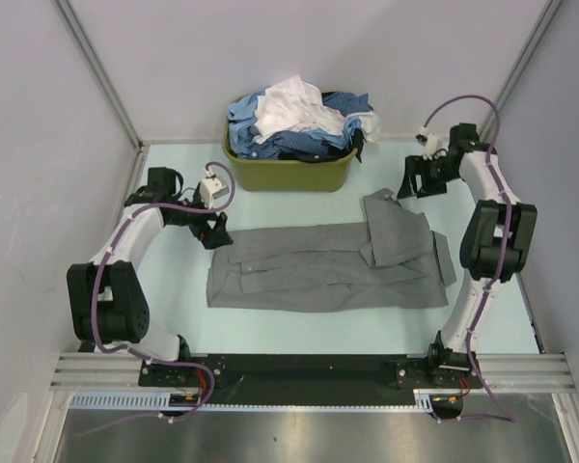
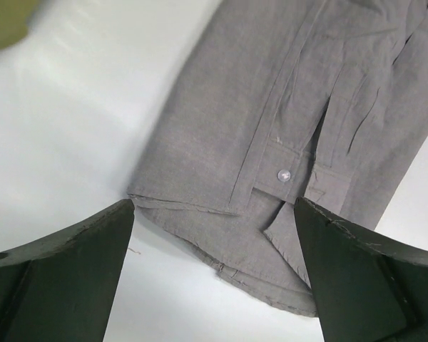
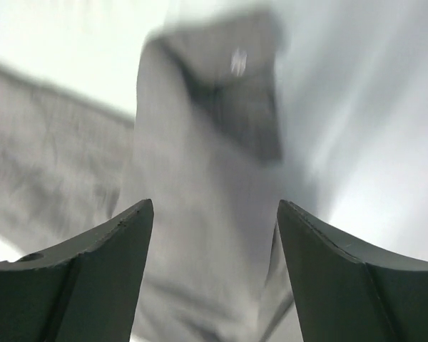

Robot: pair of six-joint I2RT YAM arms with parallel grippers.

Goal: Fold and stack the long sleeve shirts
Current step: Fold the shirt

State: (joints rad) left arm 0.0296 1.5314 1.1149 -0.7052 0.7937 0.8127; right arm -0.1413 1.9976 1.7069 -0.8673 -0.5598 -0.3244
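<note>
Right, mid-fold: the grey shirt (image 1: 309,275) lies flat on the table (image 1: 270,338), one side folded in. My left gripper (image 1: 216,231) and right gripper (image 1: 412,185) gape empty near its ends. Next I'd want fresh edge grips.

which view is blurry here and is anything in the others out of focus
Right wrist: the most blurred, with the grey shirt smeared as if by motion, though the jaws' edges are crisp. Left wrist: the shirt's cuff button is sharp, but the upper left smears and the olive basket is a soft blob. Top external: sharp throughout and evenly lit.
</note>
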